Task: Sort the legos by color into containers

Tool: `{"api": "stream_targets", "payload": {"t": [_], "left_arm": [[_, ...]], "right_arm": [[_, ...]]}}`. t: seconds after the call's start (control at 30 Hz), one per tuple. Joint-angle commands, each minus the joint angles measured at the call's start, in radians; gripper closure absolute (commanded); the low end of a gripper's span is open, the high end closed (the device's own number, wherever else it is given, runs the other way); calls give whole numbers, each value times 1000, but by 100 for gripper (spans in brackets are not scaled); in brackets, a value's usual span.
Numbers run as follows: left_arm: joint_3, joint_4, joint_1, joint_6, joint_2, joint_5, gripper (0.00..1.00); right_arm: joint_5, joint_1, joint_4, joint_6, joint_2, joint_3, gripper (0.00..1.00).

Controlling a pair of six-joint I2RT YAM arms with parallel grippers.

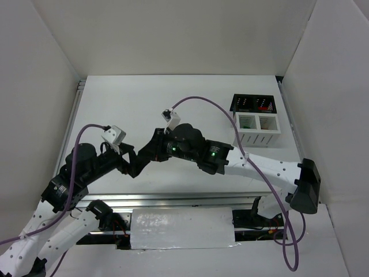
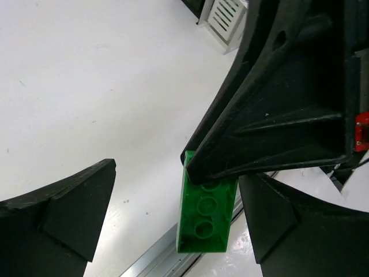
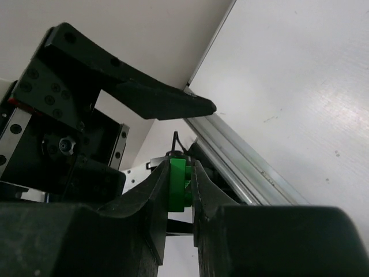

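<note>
At the far right of the counter (image 1: 144,104) we see two bins touching, the black bin (image 1: 253,96) behind and the white bin (image 1: 258,139) in front, each split into a left and a right compartment. The right compartment of the black bin holds a red piece (image 1: 265,106); what lies in its left compartment is too dark to make out. The left compartment of the white bin shows green (image 1: 245,122), and we cannot tell what is in its right one. The left arm (image 1: 86,167) reaches up from the near-left corner and the right arm (image 1: 230,158) stretches leftward across the counter, so that their tips meet over its near-left part. The right jaws are closed tight on one end of a green brick (image 2: 206,216), whose hollow underside shows in the left wrist view. The left jaws stand wide open with one finger (image 2: 63,213) on either side of the brick. Neither finger touches it.
</note>
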Motion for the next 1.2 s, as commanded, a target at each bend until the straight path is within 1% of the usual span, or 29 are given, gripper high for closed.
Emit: {"api": "stream_targets", "payload": {"t": [0.0,0.07,0.1,0.17,0.2,0.23,0.27,0.3,0.33,0.37,0.4,0.53,0.63,0.77,0.87,0.97,1.03,1.07,1.1,1.13,1.17], "left_arm": [[13,46,3,-44,-13,-133,0],[17,32,3,-67,-11,-196,0],[17,17,3,-76,-11,-244,0],[20,-2,3,-108,-8,-305,1],[25,-21,3,-122,-4,-375,0],[26,-34,2,-136,-2,-411,0],[28,-48,5,-163,7,-451,0],[37,-74,5,-176,13,-521,0],[40,-83,5,-193,24,-546,0],[45,-92,5,-197,27,-569,1],[46,-94,3,-197,30,-568,0],[42,-85,6,-193,32,-545,0],[39,-85,6,-191,29,-546,0],[37,-81,6,-187,27,-537,1],[36,-82,6,-185,32,-536,0],[36,-80,5,-182,38,-530,0],[39,-80,6,-181,43,-528,1],[37,-80,6,-182,44,-528,1],[39,-81,6,-182,47,-528,0],[39,-83,8,-184,50,-528,0],[40,-83,8,-185,53,-530,0]], "right_arm": [[69,5,23,-35,-41,-3,100],[183,-64,-33,-81,-55,-3,100],[297,-131,-101,-95,-62,-4,100],[394,-223,-145,-144,-98,-31,100],[440,-271,-193,-160,-110,-36,100],[526,-373,-218,-175,-130,-41,100],[575,-429,-244,-209,-135,-45,100],[620,-482,-307,-218,-136,-44,100],[681,-594,-329,-241,-136,-45,100],[689,-652,-352,-252,-138,-49,100],[689,-755,-347,-279,-141,-55,100],[639,-926,-315,-322,-138,-72,100],[590,-980,-343,-344,-81,-24,100],[590,-986,-364,-348,-26,-4,100],[587,-986,-355,-342,-32,-25,99],[580,-986,-349,-336,-43,-44,79],[579,-986,-343,-336,-55,-59,44],[579,-986,-341,-336,-59,-61,20],[586,-987,-340,-335,-58,-62,8],[590,-986,-350,-332,-56,-55,0],[591,-987,-356,-332,-46,-50,0]]}}
